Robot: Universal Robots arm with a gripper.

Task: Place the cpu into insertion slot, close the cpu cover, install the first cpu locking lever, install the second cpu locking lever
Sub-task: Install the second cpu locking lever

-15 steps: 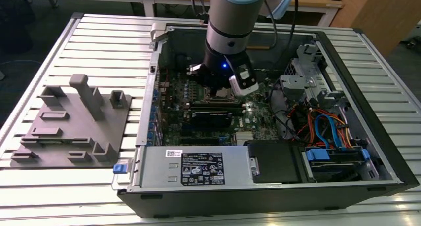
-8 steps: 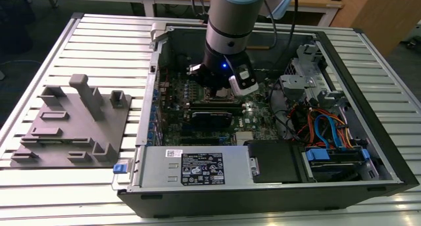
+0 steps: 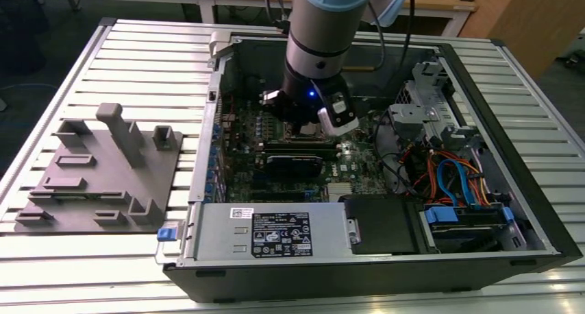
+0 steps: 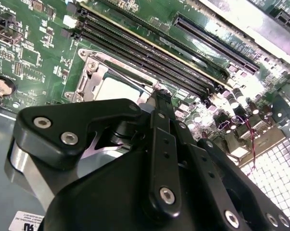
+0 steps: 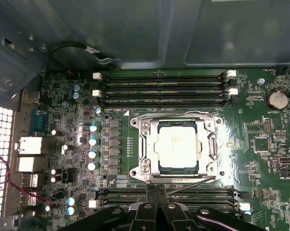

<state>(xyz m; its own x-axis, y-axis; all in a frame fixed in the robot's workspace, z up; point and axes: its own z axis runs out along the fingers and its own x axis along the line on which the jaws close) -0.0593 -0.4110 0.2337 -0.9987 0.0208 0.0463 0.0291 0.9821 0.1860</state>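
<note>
— Where was the small flat square cpu with the dull silver-grey top (image 5: 177, 144)?

— Seated in the square black insertion slot with its silvery rim (image 5: 211, 166), on the green motherboard (image 5: 260, 144). The thin silvery cpu cover frame (image 5: 145, 144) lay flat over it, the chip showing through the large window. In the second wrist view the same cpu (image 4: 117, 89) showed pale just beyond the black fingers (image 4: 162, 103).

— And the gripper?

— Its jaws (image 5: 157, 192) were brought together, with no visible gap, the tip sitting at the socket's edge beside the long black memory slots (image 5: 164, 89). A thin metal locking lever (image 5: 190, 185) ran slantwise right by the tip (whether it was touching, I could not tell). Nothing was gripped between them.

— From outside?

— In the exterior view the grey and pale blue robot arm (image 3: 320, 40) reached straight down into the open black computer case (image 3: 512, 211), which lay on the ribbed metal tabletop (image 3: 137, 60). A grey plastic fixture block (image 3: 101, 177) stood well apart, toward the exterior view's left.
</note>
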